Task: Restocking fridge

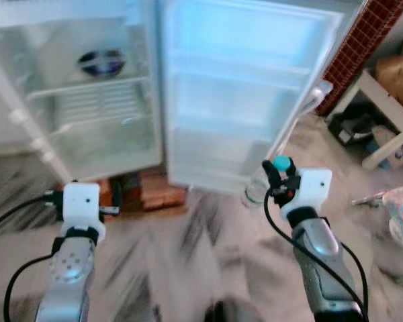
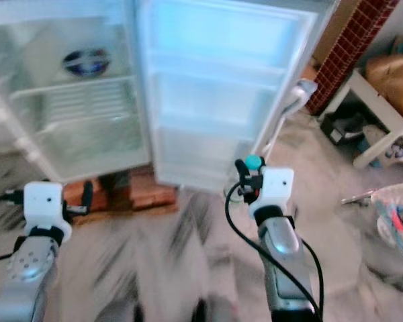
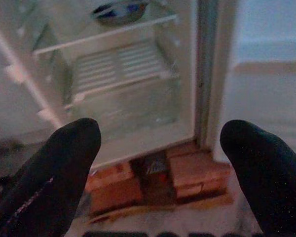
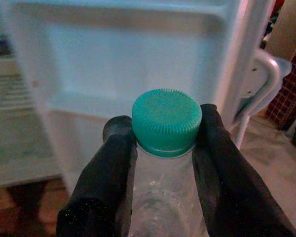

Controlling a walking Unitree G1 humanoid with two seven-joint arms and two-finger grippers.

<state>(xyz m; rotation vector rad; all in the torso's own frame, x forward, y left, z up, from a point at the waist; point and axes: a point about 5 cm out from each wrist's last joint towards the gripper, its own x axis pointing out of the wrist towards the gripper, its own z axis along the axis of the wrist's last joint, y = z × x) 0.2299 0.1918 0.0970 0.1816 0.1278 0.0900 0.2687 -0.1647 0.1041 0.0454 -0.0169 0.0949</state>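
**One bottle in hand, door shelves straight ahead**

The clear plastic bottle (image 4: 165, 197) with its teal cap (image 4: 166, 121) sits between the two black fingers (image 4: 101, 182) of the right pincer (image 1: 280, 176), clamped just below the cap and touching both sides. Its long axis runs across the fingers, roughly upright, cap at the top — the body hanging toward the floor. In the head views the teal cap shows at the pincer's tip, low in front of the open door's bottom edge.

The relation that matters for the coming move, as I judge it: the door shelves (image 4: 138, 101) lie directly ahead of and above the held bottle, and the right arm is the nearer one to them. The bottle would likely need to rise and stay upright to stand in a shelf.

The left pincer (image 3: 158, 163) is spread wide and holds nothing — it faces the fridge's main compartment (image 1: 94, 114), above the stack of bricks (image 3: 153, 180) under the cabinet.

Counts: one bottle, one cap, two pincers, one fridge with one open door. One dark blue bowl (image 1: 102, 62) rests on an upper wire shelf (image 1: 101, 84) inside. To the right stand a white side table (image 1: 389, 107) and a brick-patterned wall (image 1: 359, 47). The floor is blurred.
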